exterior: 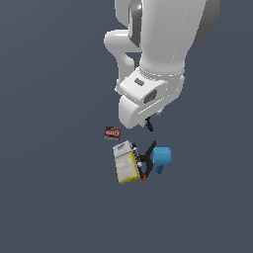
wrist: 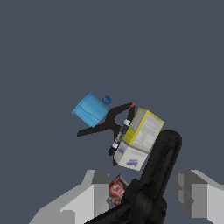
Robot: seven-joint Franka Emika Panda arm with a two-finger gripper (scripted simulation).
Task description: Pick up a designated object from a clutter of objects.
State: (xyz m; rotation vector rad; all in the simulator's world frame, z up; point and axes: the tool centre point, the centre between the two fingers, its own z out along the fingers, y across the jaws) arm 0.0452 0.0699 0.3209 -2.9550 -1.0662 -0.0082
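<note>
My gripper (exterior: 148,121) hangs above the clutter. In the wrist view its grey fingers (wrist: 94,197) stand on either side of a slender black tool-like piece (wrist: 164,153), and the gripper (wrist: 144,199) is closed on it. In the exterior view the piece (exterior: 149,125) shows as a small black tip under the hand, lifted off the floor. Below lie a yellow-and-white box (exterior: 125,163) (wrist: 142,133), a blue cup (exterior: 162,156) (wrist: 91,109), and a black red-tipped clamp (exterior: 146,163) (wrist: 111,120) between them.
A small dark red packet (exterior: 112,132) (wrist: 117,189) lies apart from the box, on the side nearer the arm. A tiny blue piece (exterior: 159,169) (wrist: 106,100) sits beside the cup. The white arm (exterior: 158,54) fills the upper middle of the exterior view.
</note>
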